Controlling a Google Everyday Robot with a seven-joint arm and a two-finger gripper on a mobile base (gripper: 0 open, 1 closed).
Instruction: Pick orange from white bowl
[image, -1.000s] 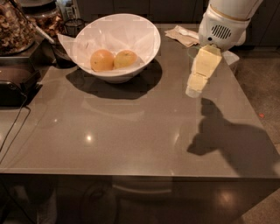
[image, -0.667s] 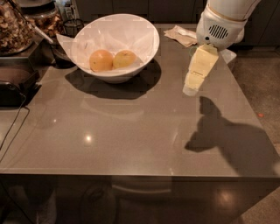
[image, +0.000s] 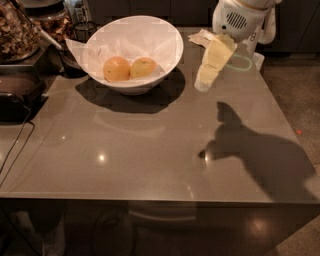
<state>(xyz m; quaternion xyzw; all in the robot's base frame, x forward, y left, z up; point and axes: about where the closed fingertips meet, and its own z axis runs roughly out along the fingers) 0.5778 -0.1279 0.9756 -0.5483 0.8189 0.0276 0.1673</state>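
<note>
The white bowl stands at the back left of the grey table, lined with white paper. Two round fruits lie side by side in it. The orange is the paler, yellowish one on the right. A deeper orange fruit touches it on the left. My gripper, cream-coloured under a white wrist, hangs above the table to the right of the bowl. It is clear of the rim and holds nothing.
The grey table has its right edge near my arm. A crumpled paper lies behind the gripper. Dark containers and a snack tray stand at the back left. A black device with a cable sits at the left edge.
My gripper has moved left and a little farther back, closer to the bowl. The bowl and both fruits have not moved.
</note>
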